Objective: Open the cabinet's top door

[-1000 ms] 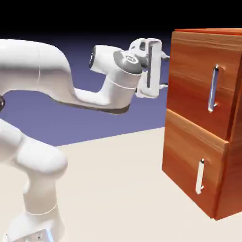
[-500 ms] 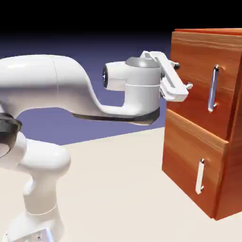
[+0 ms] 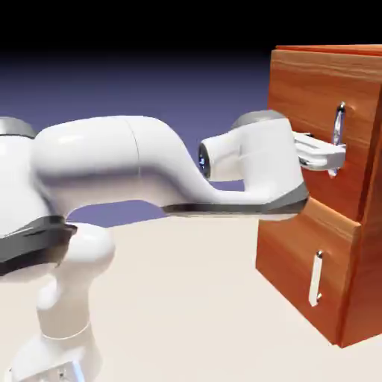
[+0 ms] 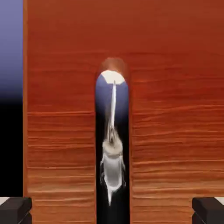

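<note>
The cabinet (image 3: 351, 246) of reddish-brown wood stands at the exterior view's right. Its top door (image 3: 298, 104) is flush and carries a long vertical silver handle (image 3: 339, 123). My gripper (image 3: 332, 155) points straight at the door, with its tips at the lower half of that handle. In the hand view the top door (image 4: 61, 109) fills the picture and the handle (image 4: 112, 144) runs down the middle. My gripper (image 4: 112, 211) is open. Its dark fingertips (image 4: 15, 209) stand wide apart, one on each side of the handle, touching nothing.
Below the top door sits a lower panel (image 3: 291, 246) with a small silver handle (image 3: 316, 277). The pale table (image 3: 186, 291) stretches in front of the cabinet. My arm's base (image 3: 63, 328) stands at the lower left.
My arm has stretched to the right, carrying the hand from left of the cabinet's edge to the top door's handle. The hand also turned so its fingers point at the door. The jaws stayed open.
</note>
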`<action>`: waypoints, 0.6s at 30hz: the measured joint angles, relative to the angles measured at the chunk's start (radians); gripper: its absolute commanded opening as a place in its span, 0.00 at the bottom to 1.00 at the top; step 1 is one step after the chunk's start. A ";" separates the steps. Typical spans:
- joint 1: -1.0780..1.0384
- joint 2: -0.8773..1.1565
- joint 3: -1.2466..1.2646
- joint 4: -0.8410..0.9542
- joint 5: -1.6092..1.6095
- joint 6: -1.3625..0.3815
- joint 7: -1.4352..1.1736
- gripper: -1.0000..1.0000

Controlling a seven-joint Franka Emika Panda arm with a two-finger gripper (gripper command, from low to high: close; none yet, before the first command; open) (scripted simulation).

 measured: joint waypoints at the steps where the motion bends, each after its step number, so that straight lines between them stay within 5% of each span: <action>1: 0.040 0.010 -0.025 0.030 -0.002 -0.003 0.001 0.50; 2: 0.043 0.011 -0.027 0.032 -0.002 -0.004 0.001 0.00; 18: -0.464 0.247 0.362 -0.203 -0.002 -0.135 0.353 0.00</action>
